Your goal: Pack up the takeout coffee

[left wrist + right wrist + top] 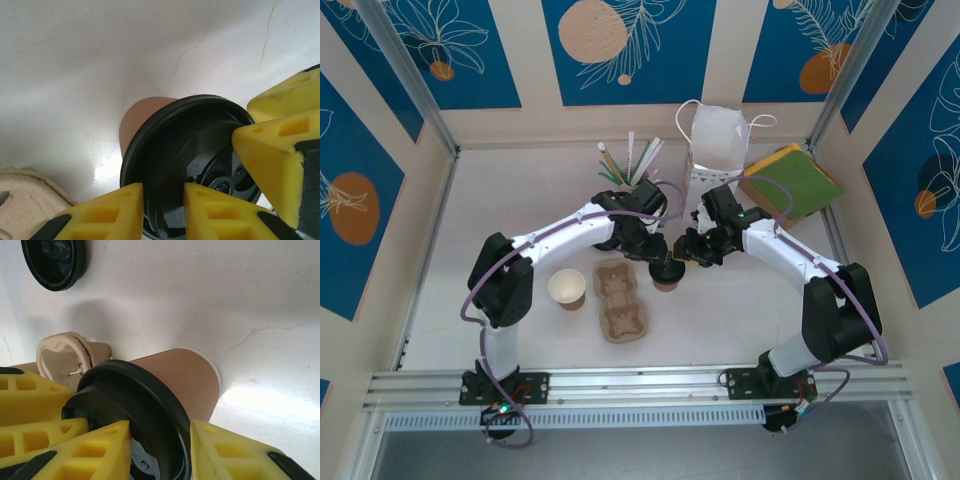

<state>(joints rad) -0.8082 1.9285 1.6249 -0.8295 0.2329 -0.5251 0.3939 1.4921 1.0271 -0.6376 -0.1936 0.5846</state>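
Top external: white worktop (520, 200). L arm (560, 232), R arm (785, 255) bent inward, tips together mid-worktop. White paper bag (717, 140) at back. Pulp tray (620, 305) front-centre. Takeout coffee (667, 274) upright on worktop just right of tray, not in slot; lidless cup (567, 288) just left of tray. L wrist: left tool (163, 195) part open over coffee's black lid. R wrist: right tool (160, 435) touches lid rim both sides; loose lid (52, 262) on worktop, well apart from coffee.

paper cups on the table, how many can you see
2. A lidless cup stands just left of the cardboard tray. A lidded cup stands just right of the tray. More may be hidden.
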